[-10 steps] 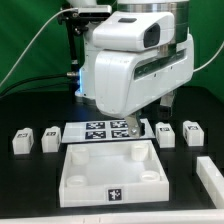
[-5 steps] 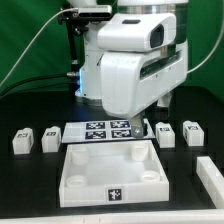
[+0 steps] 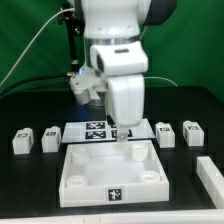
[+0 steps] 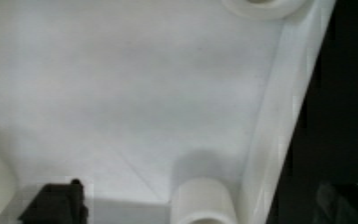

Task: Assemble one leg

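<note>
Several small white tagged legs stand on the black table in the exterior view: two on its left [image 3: 22, 141] [image 3: 50, 138] and two on its right [image 3: 166, 133] [image 3: 192, 132]. My gripper [image 3: 122, 144] hangs over the back wall of the large white tray-like piece [image 3: 82, 176], and holds no leg. In the wrist view my gripper [image 4: 206, 205] is open. One dark finger [image 4: 55, 203] is over the tray's inside, the other [image 4: 357, 196] over the black table outside. A round corner socket [image 4: 206, 200] lies between them.
The marker board [image 3: 92, 130] lies just behind the tray, partly hidden by my arm. Another white part [image 3: 210, 172] sits at the exterior view's right edge. Cables and a dark stand are behind the arm.
The wrist has turned about an eighth of a turn, so the hand now shows its narrow side. The gripper has shifted from over the marker board down to the tray's back wall.
</note>
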You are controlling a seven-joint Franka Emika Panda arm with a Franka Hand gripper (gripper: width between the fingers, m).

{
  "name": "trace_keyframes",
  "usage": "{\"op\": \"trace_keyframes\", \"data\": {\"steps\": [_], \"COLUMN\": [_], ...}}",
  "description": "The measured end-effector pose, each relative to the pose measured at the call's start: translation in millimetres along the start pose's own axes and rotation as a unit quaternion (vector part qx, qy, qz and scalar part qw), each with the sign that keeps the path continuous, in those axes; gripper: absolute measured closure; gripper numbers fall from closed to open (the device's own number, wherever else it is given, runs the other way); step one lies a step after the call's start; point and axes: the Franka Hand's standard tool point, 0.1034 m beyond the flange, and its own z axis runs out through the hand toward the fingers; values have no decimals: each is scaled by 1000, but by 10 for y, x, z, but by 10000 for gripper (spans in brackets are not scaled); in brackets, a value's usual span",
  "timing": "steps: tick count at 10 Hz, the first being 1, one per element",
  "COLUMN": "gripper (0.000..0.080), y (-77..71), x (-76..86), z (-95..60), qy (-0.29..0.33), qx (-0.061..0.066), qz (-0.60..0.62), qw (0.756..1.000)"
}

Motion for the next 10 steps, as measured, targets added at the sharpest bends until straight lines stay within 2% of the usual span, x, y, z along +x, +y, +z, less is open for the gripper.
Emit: {"op": "trace_keyframes", "data": {"steps": [3,6,7,8,9,10], "gripper": [150,150,265,413,413,590], "y": [-144,-160,-161,-162,-163,-164], "x": [-35,-36,-36,-36,-36,-36], "z": [303,337,338,339,340,341], "qy": [8,9,9,9,9,9], "qx": [18,20,20,20,21,21], "qz": [28,31,31,31,31,31], "qw": [999,999,999,999,999,999]}}
